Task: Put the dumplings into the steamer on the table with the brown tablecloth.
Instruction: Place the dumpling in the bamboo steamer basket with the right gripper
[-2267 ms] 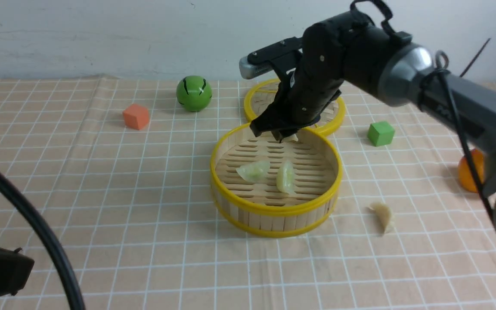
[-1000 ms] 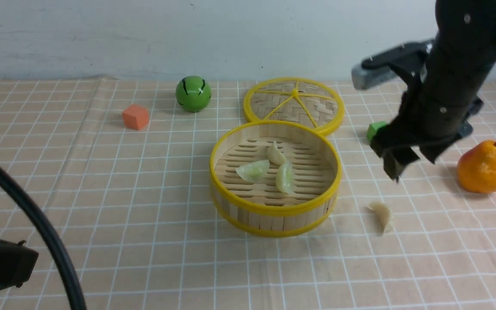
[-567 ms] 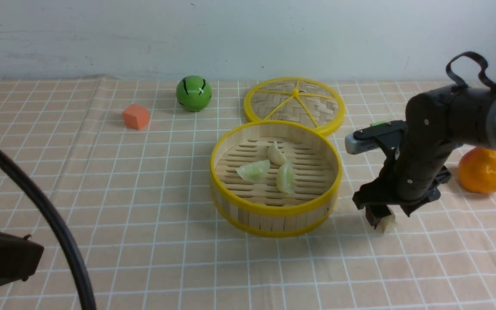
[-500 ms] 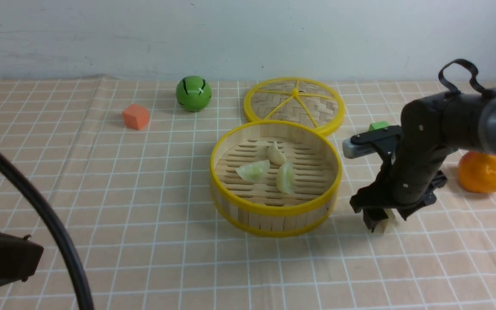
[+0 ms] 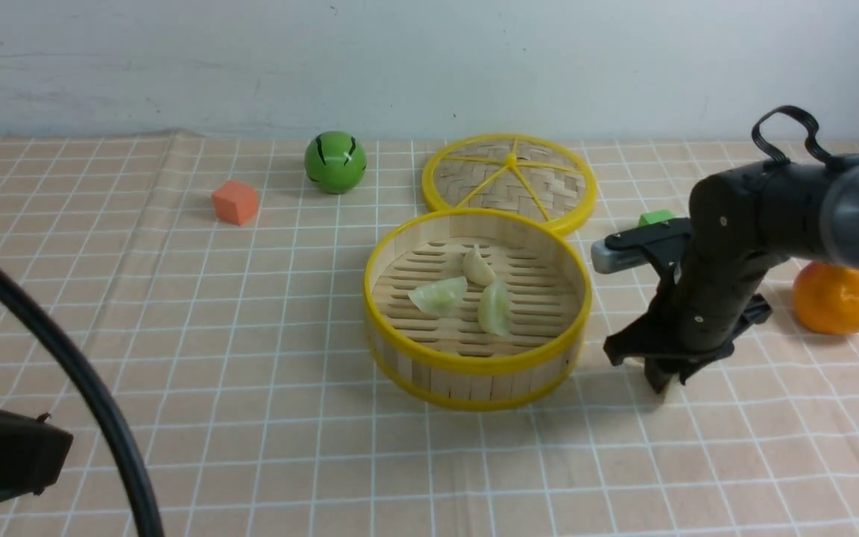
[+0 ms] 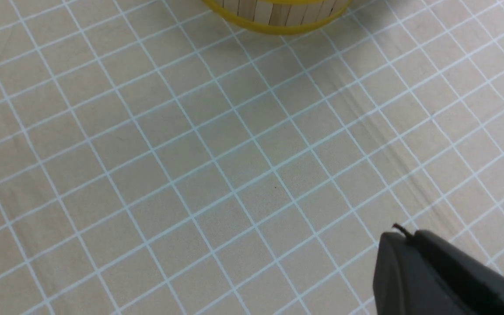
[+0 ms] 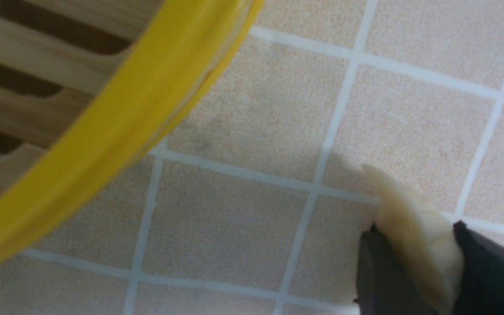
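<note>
- worktop (image 5: 250, 358), covered edge to edge by the brown tablecloth (image 5: 176, 298) with a white grid, a few creases; pale wall behind.
- right arm (image 5: 772, 216), reaching down just right of the steamer. It stands in the way of the green cube, the orange fruit and the cloth under it.
- steamer (image 5: 474, 365), centre of the worktop, upright, with three dumplings on its slatted floor.
- woven lid (image 5: 510, 179), flat behind the steamer, its rim touching or just behind the steamer's far rim.
- black cable (image 5: 64, 358), arcing across the near left corner of the front view.
- left gripper (image 6: 398, 249), near left and well apart from the steamer, jaws together and holding nothing. The left wrist view gives only bare cloth and a sliver of the steamer wall.
- orange fruit (image 5: 836, 298), far right, its top hidden by the right arm.
- green ball (image 5: 335, 162), back of the worktop, left of the lid.
- orange cube (image 5: 236, 201), left of the ball.
- green cube (image 5: 655, 218), only its top edge peeking over the wrist camera.
- right gripper (image 5: 661, 377), tips down at the cloth just right of the steamer wall, clamped on the loose dumpling.
- green dumplings (image 5: 439, 295) and (image 5: 494, 307), side by side mid-steamer; beige dumpling (image 5: 478, 267) just behind them, touching.
- loose dumpling (image 7: 414, 227), beige, outside the steamer. The right wrist view shows it, pinched between both dark fingers with the steamer's yellow rim near. In the front view the gripper hides most of it. Cannot tell if it is off the cloth.
</note>
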You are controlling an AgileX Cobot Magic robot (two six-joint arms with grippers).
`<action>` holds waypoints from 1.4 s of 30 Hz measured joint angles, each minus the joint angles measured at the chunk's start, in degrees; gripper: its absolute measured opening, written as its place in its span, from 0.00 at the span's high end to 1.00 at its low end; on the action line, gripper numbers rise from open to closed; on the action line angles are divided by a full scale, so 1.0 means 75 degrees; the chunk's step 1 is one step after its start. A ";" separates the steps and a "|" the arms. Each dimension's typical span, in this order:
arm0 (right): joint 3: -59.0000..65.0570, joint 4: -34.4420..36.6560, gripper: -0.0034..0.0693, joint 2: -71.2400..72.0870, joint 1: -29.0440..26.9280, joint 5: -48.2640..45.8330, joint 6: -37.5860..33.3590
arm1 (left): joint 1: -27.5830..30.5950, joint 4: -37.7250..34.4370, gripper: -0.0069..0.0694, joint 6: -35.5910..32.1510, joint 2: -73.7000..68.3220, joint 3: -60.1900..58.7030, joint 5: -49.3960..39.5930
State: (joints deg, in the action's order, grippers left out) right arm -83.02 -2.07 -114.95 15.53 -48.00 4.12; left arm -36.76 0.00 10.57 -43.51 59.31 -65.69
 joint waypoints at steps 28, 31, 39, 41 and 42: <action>-0.3282 0.0462 0.53 -0.1545 0.2287 -0.0503 -0.0860 | 0.0000 0.0000 0.88 0.0000 0.0000 0.0000 -0.0146; -0.3307 0.0462 0.41 -0.1536 0.2287 -0.0521 -0.0860 | 0.0000 -0.0044 0.88 0.0000 0.0039 -0.0069 -0.0104; -0.3291 0.0888 0.43 -0.0638 0.2287 -0.1835 -0.1187 | 0.0000 -0.0118 0.87 0.0084 0.1717 -0.2125 0.1871; -0.3189 0.1052 0.53 -0.0109 0.2287 -0.1941 -0.1512 | 0.0000 -0.0118 0.87 0.0273 0.2498 -0.2812 0.2674; -0.3132 0.1113 0.57 0.0073 0.2287 -0.1944 -0.1638 | 0.0000 -0.0118 0.87 0.0329 0.2776 -0.3071 0.2994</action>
State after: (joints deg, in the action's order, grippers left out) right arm -106.51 6.28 -114.40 32.68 -62.58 -8.16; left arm -36.76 -0.89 13.04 -22.69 36.28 -43.24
